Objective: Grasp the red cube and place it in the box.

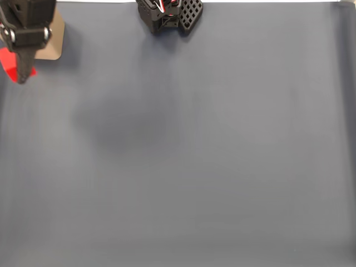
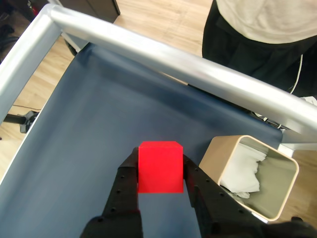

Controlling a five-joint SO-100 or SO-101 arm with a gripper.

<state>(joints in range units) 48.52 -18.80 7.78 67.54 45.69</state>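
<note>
Broadly, we took the box (image 2: 275,198) as our landmark, since everything else was easiest to place against it. Largest of all was the blue-grey table mat (image 1: 211,167), which carried the box at its edge; in the wrist view a silver metal rail (image 2: 163,54) ran along the far side of that mat, beyond the box, and a person in a pale top and dark trousers (image 2: 257,34) stood past the rail. The box itself sat open-topped with crumpled white lining (image 2: 242,171) inside, its mouth facing up, which we judged was what made a drop from above possible.

Next in size came the gripper (image 2: 160,171), raised above the mat just to the left of the box in the wrist view, and overlapping the box's tan corner (image 1: 55,39) in the fixed view. Its two black fingers (image 2: 126,183) pressed against opposite faces of the red cube (image 2: 159,166), clamping it squarely between them so that it hung clear of the mat. We judged the cube had not yet reached the box, lying beside the near wall and not over the opening; a short carry toward the box seemed to remain before letting go.
</note>
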